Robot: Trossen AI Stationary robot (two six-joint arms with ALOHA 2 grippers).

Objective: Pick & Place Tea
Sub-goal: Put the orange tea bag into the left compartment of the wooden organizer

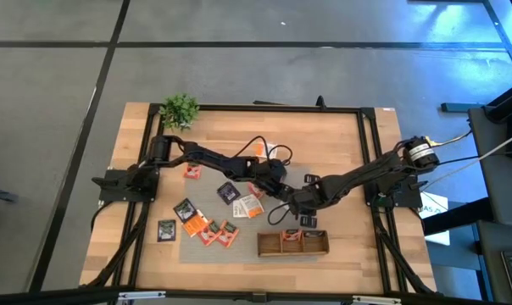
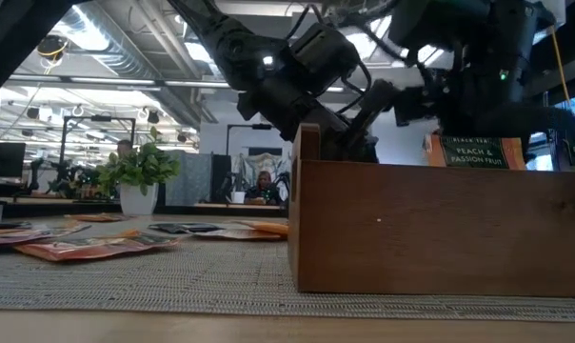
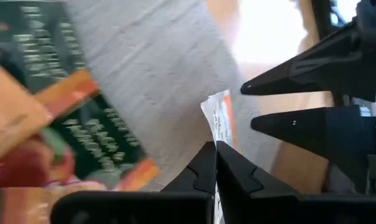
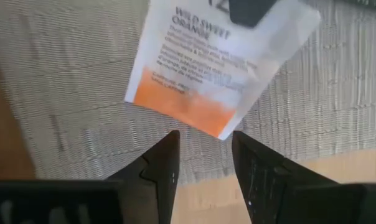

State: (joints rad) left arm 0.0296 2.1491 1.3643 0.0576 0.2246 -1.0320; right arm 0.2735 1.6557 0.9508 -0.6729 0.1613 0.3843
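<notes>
My left gripper (image 3: 215, 149) is shut on a white-and-orange tea sachet (image 4: 219, 62), held above the grey mat (image 1: 201, 252) near the table's middle. My right gripper (image 4: 203, 155) is open and points down just beside it, with the sachet's orange corner ahead of its fingertips; I see no touch. In the left wrist view, the right gripper's two fingers (image 3: 287, 84) stand apart beside the sachet. Several other tea sachets (image 1: 207, 230), orange, red, black and white, lie flat on the mat. My left gripper pinches the white-and-orange sachet between its two fingers by the white end (image 4: 238, 25), opposite the orange band. One dark finger (image 4: 250, 9) lies over that edge. The sachet sticks out past the fingertips, seen edge-on (image 3: 220, 121), tilted and clear of the mat.
A long wooden tray (image 1: 264, 246) with sachets standing in it lies at the mat's near right; in the low view its wall (image 2: 430, 229) fills the foreground. A small potted plant (image 1: 180, 110) stands at the far left corner. Cables lie behind the arms.
</notes>
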